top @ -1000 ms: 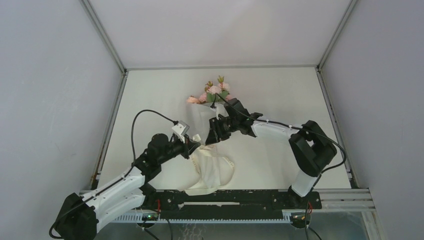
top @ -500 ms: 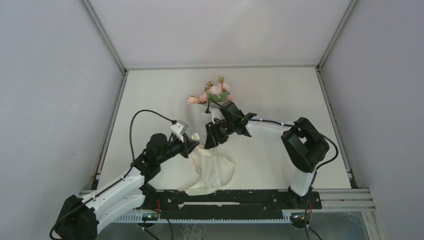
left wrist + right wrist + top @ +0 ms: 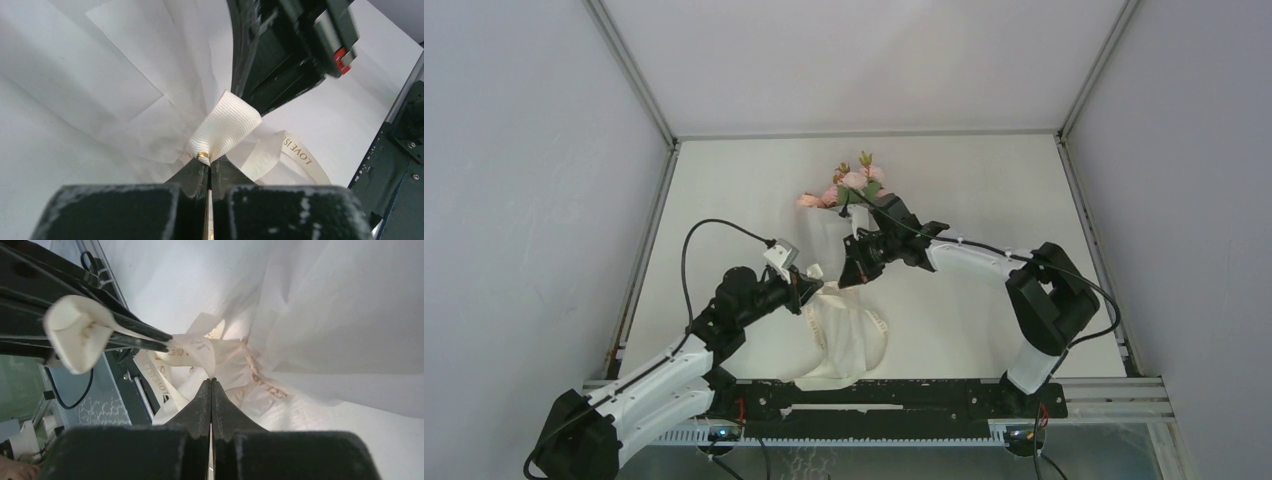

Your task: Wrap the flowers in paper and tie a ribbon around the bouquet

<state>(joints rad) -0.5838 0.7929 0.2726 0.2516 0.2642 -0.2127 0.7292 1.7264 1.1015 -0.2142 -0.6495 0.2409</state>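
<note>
Your bouquet (image 3: 832, 232) lies in the middle of the table (image 3: 984, 190), already wrapped. The flowers (image 3: 849, 185) point to the far wall and the paper (image 3: 125, 75) cone tapers toward the arm bases, so the long axis runs far to near. By my judgement only the tie is left: the ribbon (image 3: 227, 127) hangs in loose loops at the narrow end, with no knot visible. Your left claw (image 3: 209, 161) is clamped on a ribbon fold. Your right claw (image 3: 211, 382) is closed too, apparently nipping the band just beside it.
</note>
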